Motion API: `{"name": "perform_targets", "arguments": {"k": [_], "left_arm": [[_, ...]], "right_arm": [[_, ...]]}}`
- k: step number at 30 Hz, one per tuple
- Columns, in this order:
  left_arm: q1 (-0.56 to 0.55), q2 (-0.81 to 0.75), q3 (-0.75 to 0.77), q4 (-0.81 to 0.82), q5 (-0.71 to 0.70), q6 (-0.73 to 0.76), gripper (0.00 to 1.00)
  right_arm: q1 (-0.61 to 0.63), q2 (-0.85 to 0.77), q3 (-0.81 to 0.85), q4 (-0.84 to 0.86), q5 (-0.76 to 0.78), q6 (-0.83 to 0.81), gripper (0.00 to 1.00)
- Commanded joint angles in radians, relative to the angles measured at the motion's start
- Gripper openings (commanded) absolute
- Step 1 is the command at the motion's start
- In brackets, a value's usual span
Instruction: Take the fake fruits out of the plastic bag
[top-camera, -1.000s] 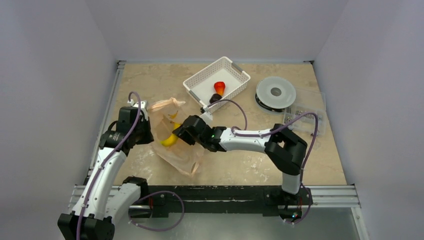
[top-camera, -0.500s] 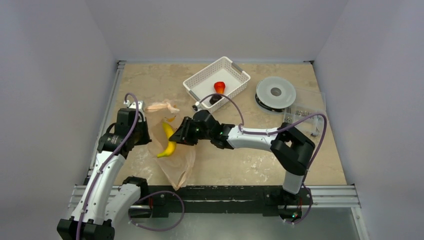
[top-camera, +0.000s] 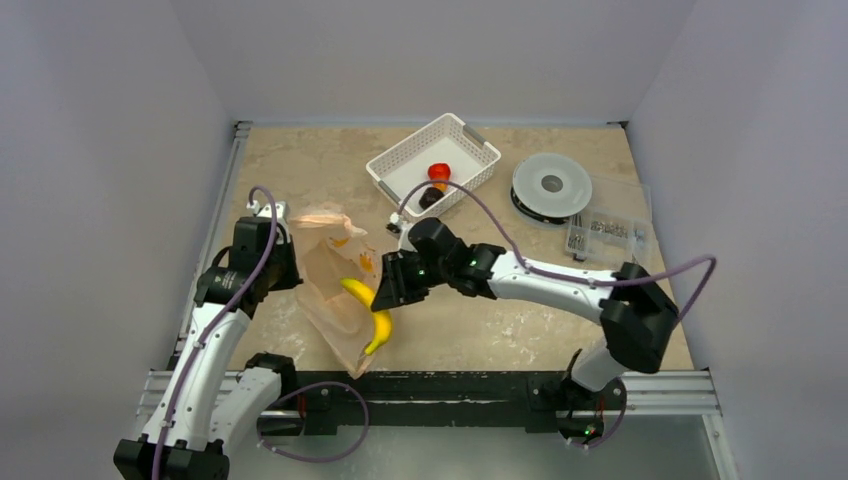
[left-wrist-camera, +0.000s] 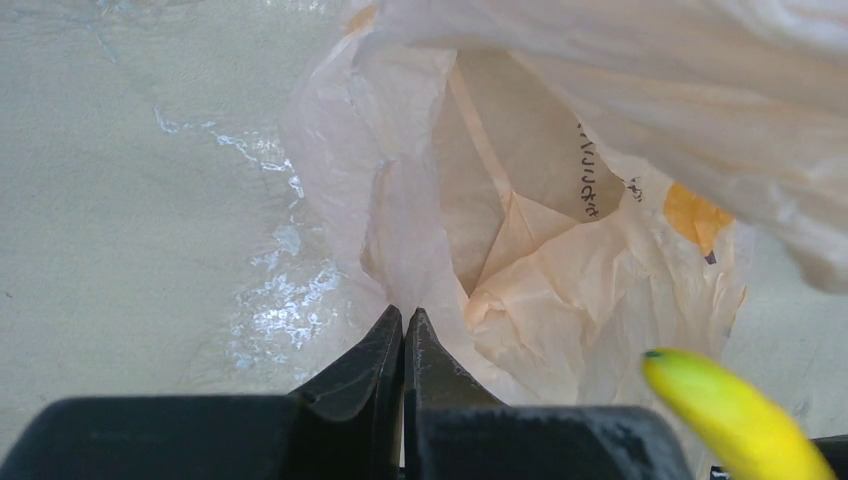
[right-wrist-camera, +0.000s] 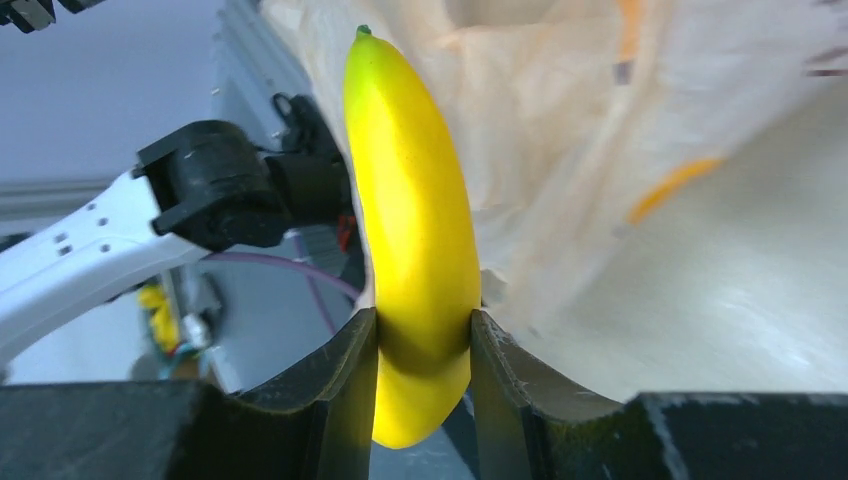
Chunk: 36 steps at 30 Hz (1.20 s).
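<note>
Pinching the banana (right-wrist-camera: 412, 190) near one end, your right gripper (right-wrist-camera: 422, 335) holds it just beside the bag (top-camera: 330, 285), which lies on the table's left. Your left gripper (left-wrist-camera: 404, 322) has its fingers pressed together, seemingly on the bag's edge, though the film hides the nip. A red fruit (top-camera: 438, 172) and a dark fruit (top-camera: 431, 194) lie in the basket (top-camera: 478, 141).
</note>
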Motion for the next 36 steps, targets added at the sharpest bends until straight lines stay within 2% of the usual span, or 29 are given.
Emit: {"name": "perform_targets", "arguments": {"k": [1,3,5,7,11,14,17,22,25,27,31,36], "left_arm": [[-0.006,-0.006,0.020,0.015,-0.022,-0.011,0.00],[-0.006,-0.007,0.021,0.015,-0.022,-0.013,0.00],[-0.006,-0.008,0.023,0.014,-0.019,-0.014,0.00],[-0.005,-0.008,0.022,0.013,-0.021,-0.018,0.00],[-0.007,-0.004,0.020,0.012,-0.024,-0.020,0.00],[-0.007,0.006,0.022,0.009,-0.035,-0.021,0.00],[-0.006,0.012,0.022,0.009,-0.035,-0.020,0.00],[-0.007,0.026,0.026,0.004,-0.042,-0.021,0.00],[-0.007,0.023,0.026,0.003,-0.048,-0.026,0.00],[-0.007,0.017,0.024,0.004,-0.053,-0.029,0.00],[-0.010,0.006,0.024,0.012,-0.012,-0.020,0.18],[-0.022,-0.038,0.014,0.030,0.022,-0.017,0.48]], "right_arm": [[-0.046,-0.168,0.009,-0.300,0.194,-0.205,0.00],[-0.067,-0.243,0.004,-0.346,0.275,-0.212,0.00],[-0.093,-0.297,0.017,-0.409,0.436,-0.209,0.00],[-0.172,-0.320,0.046,-0.462,0.550,-0.194,0.00],[-0.357,-0.291,0.093,-0.373,0.649,-0.192,0.00],[-0.470,-0.159,0.194,-0.283,0.633,-0.217,0.00],[-0.543,0.023,0.374,-0.268,0.625,-0.235,0.00],[-0.587,0.307,0.706,-0.286,0.648,-0.313,0.00],[-0.597,0.470,0.908,-0.372,0.681,-0.350,0.00],[-0.599,0.526,0.978,-0.380,0.698,-0.391,0.00],[-0.604,0.597,1.068,-0.423,0.730,-0.459,0.00],[-0.604,0.601,1.016,-0.378,0.741,-0.545,0.00]]}}
